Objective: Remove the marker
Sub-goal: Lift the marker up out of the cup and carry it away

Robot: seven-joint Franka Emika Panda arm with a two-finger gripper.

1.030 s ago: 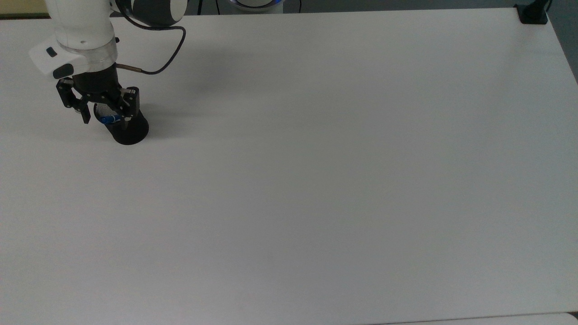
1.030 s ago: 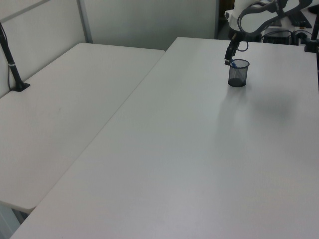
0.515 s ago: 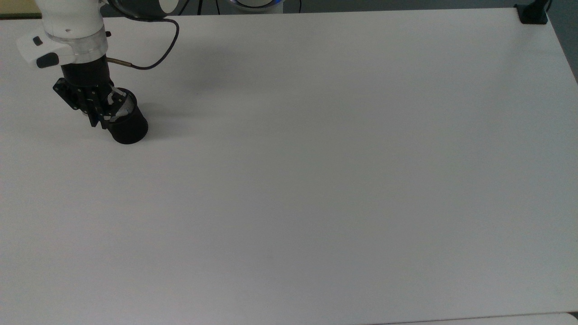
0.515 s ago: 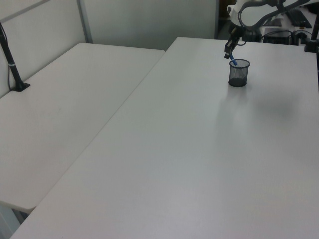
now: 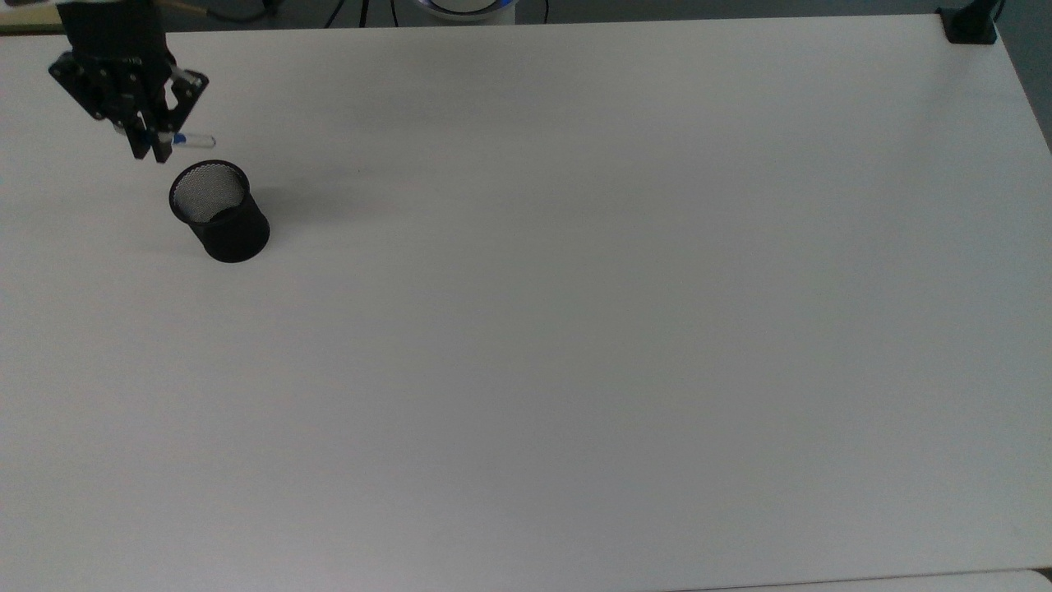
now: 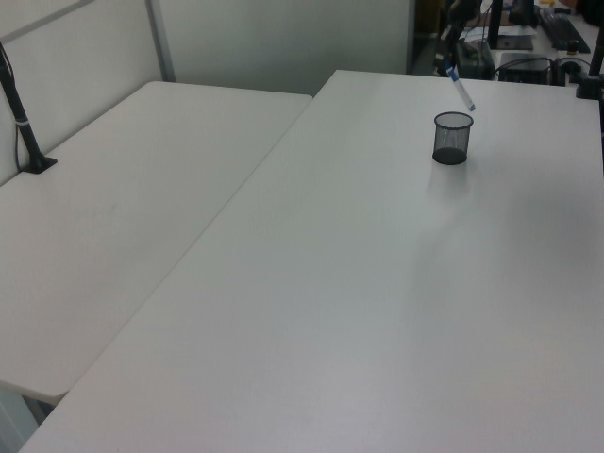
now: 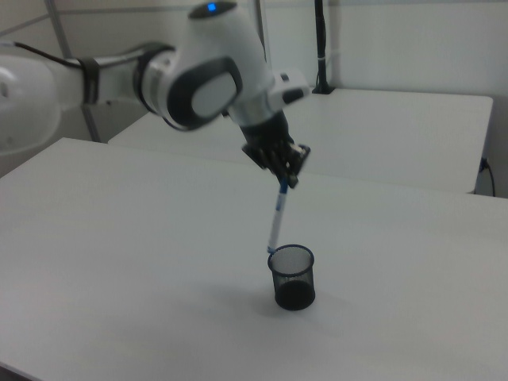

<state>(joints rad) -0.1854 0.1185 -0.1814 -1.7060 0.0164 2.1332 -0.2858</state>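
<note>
White and bare, the surface (image 7: 159, 238) carries a black mesh cup (image 7: 292, 276). From the right view, the tool (image 7: 287, 178) is closed on the upper end of the marker (image 7: 275, 221), which hangs tilted, its lower tip just above the cup's rim. From the top view, the marker (image 5: 191, 141) barely pokes out beside the tool (image 5: 152, 146), clear of the cup (image 5: 219, 211).

no readable text, labels, brands or numbers on anything in view
</note>
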